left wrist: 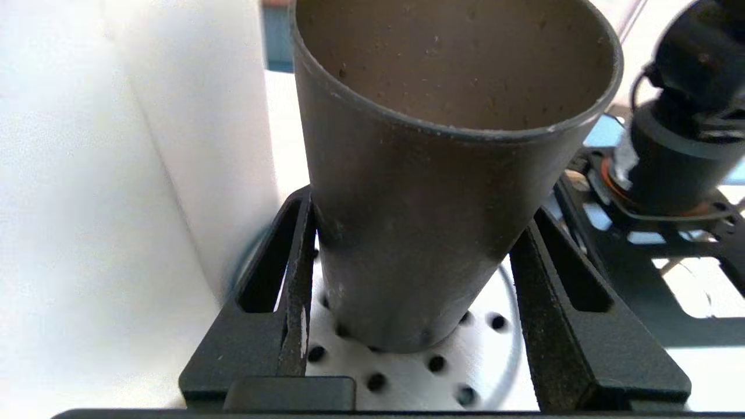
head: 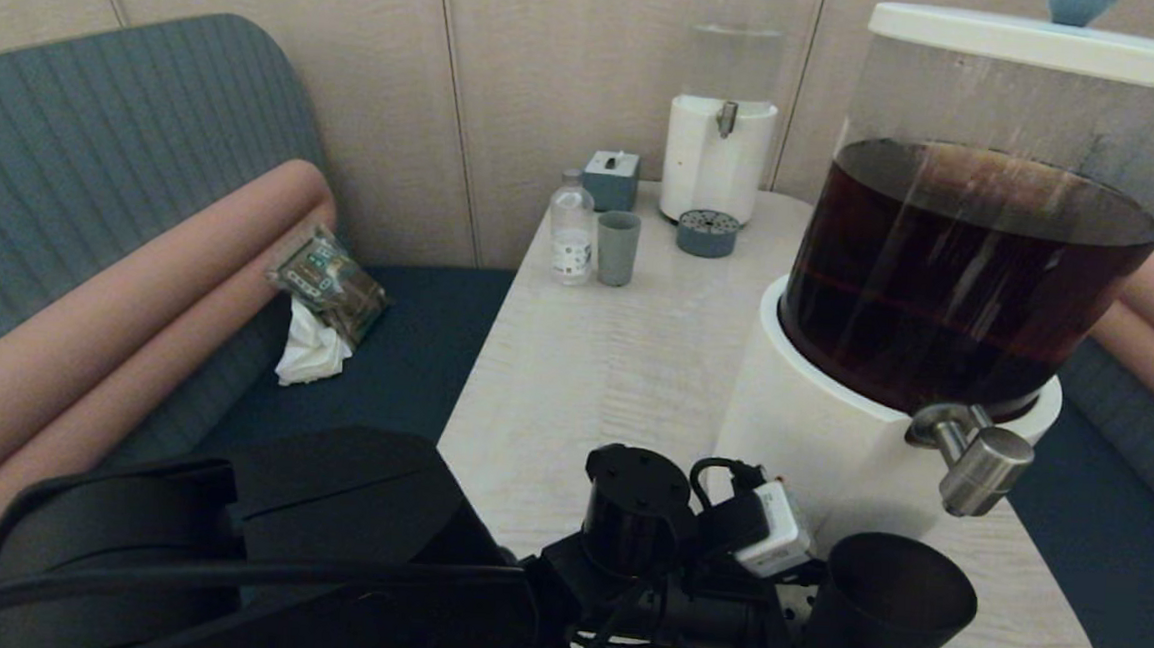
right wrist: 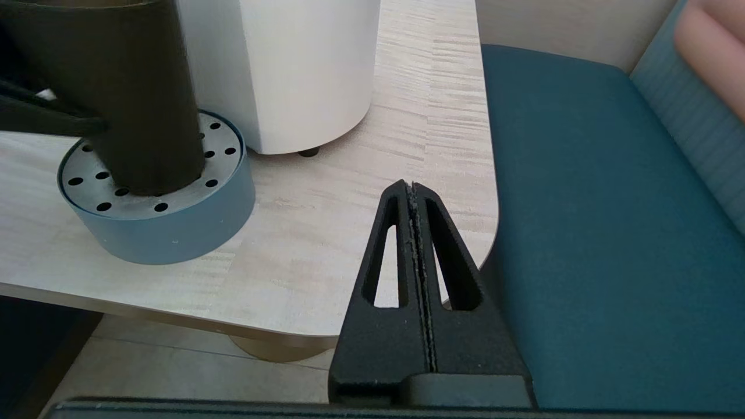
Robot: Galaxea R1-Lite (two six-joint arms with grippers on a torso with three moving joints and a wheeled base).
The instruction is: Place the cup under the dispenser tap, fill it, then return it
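1. Between the left gripper's (left wrist: pixel 407 279) two fingers (left wrist: pixel 294 285) stands the cup (left wrist: pixel 430 192), one black finger on each side of its lower wall. I cannot tell whether they pinch it or sit just clear of it.
2. The cup (head: pixel 882 603) is upright, mouth open and wet with drops inside, its long axis vertical. Its base rests on the perforated top of the round blue-grey drip tray (right wrist: pixel 174 227), just in front of the big dispenser's white base (head: pixel 801 428).
3. Seen from the head, the dispenser tap (head: pixel 974 464) lies at about 1 o'clock from the cup rim, higher up and apart from it. The spout seems to point down just outboard of the rim, but my judgement is that the coming move carries the cup off the tray to the left, away from the tap.
4. The left arm is the nearer one, already at the cup.
5. The right gripper (right wrist: pixel 414 192) hangs by the table's (right wrist: pixel 326 244) near corner, its fingers pressed together on nothing, well apart from the tray.
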